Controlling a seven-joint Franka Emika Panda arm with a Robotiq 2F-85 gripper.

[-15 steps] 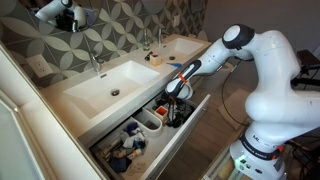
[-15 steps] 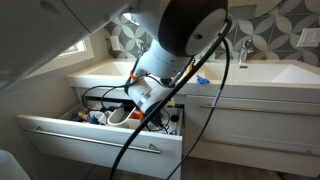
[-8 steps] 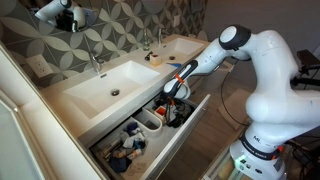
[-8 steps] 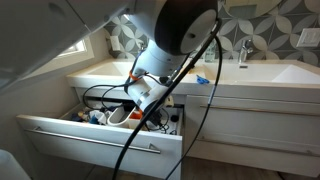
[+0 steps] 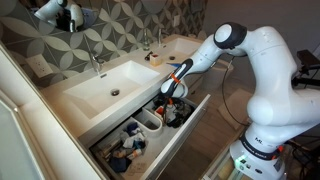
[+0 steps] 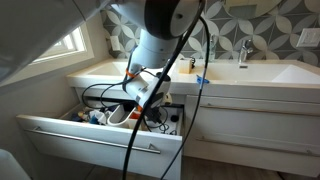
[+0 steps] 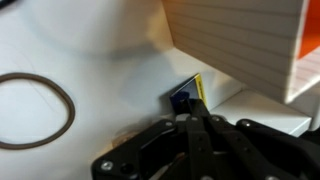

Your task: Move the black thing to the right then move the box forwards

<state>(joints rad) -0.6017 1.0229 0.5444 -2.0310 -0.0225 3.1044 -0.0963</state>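
In the wrist view a tan box [image 7: 240, 40] with a ribbed side and an orange edge stands at the upper right on the white drawer floor. A thin brown ring [image 7: 35, 105] lies flat at the left. My gripper [image 7: 190, 118] is shut, its tips just below a small dark blue and yellow item [image 7: 185, 97] beside the box; I cannot tell whether they touch it. In both exterior views the gripper [image 5: 171, 92] [image 6: 140, 100] hangs over the open vanity drawer [image 5: 188, 138] [image 6: 100, 135]. Black items [image 5: 180, 113] lie in the drawer under it.
The drawer holds white cups [image 5: 150, 122] and blue clutter [image 5: 125, 150] at its other end. A white sink [image 5: 110, 85] with a faucet [image 5: 97, 62] sits above, and its counter edge [image 6: 230, 88] overhangs the drawer. A cable [image 6: 205, 60] runs along the arm.
The arm has dropped a little and shifted slightly over the drawer. The gripper stays shut. Nothing in the drawer has visibly moved.
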